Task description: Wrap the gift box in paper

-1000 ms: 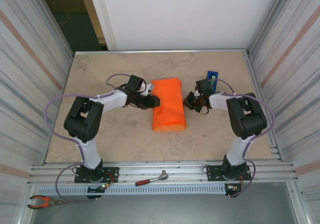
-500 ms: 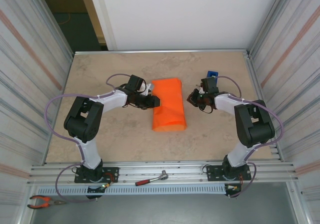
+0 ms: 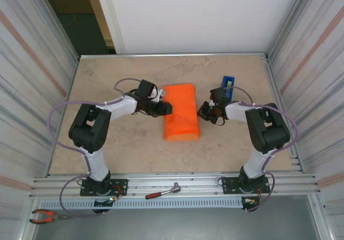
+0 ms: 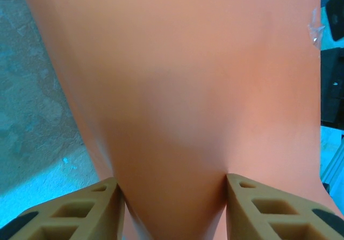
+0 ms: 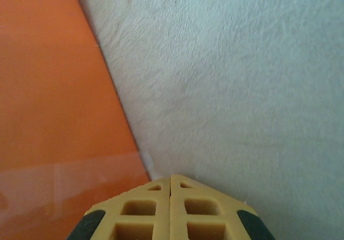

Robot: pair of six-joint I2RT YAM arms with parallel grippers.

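The orange paper [image 3: 181, 111] lies folded into a long bundle at the middle of the table. The gift box is hidden inside it. My left gripper [image 3: 167, 108] reaches in from the left side of the bundle. In the left wrist view the paper [image 4: 177, 79] bulges between the two tan fingers [image 4: 102, 202], touching both, and the left gripper [image 4: 172, 183] is about half open around it. My right gripper [image 3: 205, 111] sits just off the bundle's right edge. Its tips [image 5: 171, 178] are pressed together, shut on nothing, low over the table beside the paper [image 5: 48, 89]. A glossy strip of tape [image 5: 70, 175] crosses the paper there.
A blue tape dispenser [image 3: 228, 84] stands behind the right gripper. A ratchet wrench [image 3: 163, 191] and pliers [image 3: 45, 216] lie on the front rail. Corrugated metal walls close in both sides. Bare beige table [image 3: 107, 79] spreads around the bundle.
The right arm swung out to the right and came back, its gripper ending close to the paper's right edge. The left arm and the bundle stayed where they were.
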